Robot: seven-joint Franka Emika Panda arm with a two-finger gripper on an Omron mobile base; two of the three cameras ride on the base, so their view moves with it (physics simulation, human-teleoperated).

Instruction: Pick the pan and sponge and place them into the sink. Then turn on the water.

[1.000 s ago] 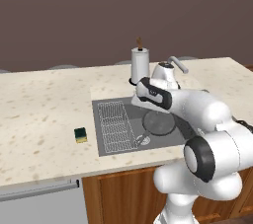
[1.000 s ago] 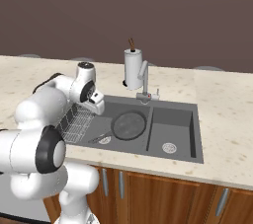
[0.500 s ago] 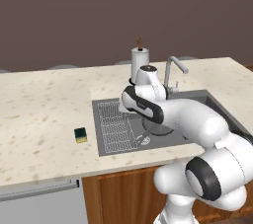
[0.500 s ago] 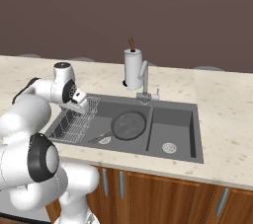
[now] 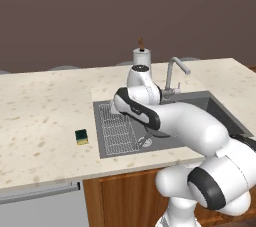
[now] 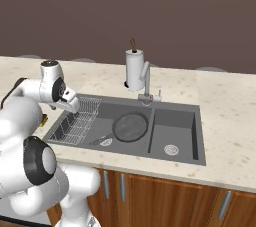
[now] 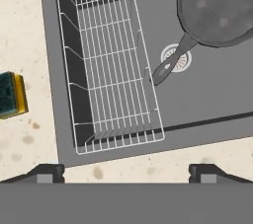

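Observation:
The dark pan (image 6: 131, 126) lies flat in the left basin of the sink (image 6: 176, 119), and its handle (image 7: 170, 63) reaches over the round drain (image 7: 176, 58). The yellow sponge with the green top (image 5: 81, 136) sits on the counter just left of the sink, at the left edge of the hand view (image 7: 11, 94). My gripper (image 7: 126, 171) hangs open and empty above the sink's front left corner, over the wire rack (image 7: 111, 65), apart from both sponge and pan. The curved faucet (image 6: 146, 78) stands behind the sink with no water running.
A white paper towel roll (image 6: 134, 68) stands behind the faucet. The speckled counter (image 5: 45, 111) stretches wide to the left of the sink. My own arm hides most of the sink in the left base view.
My hand has swung left across the sink, from above the pan to above the wire rack near the left rim. Its jaws stayed open. Pan and sponge have not moved.

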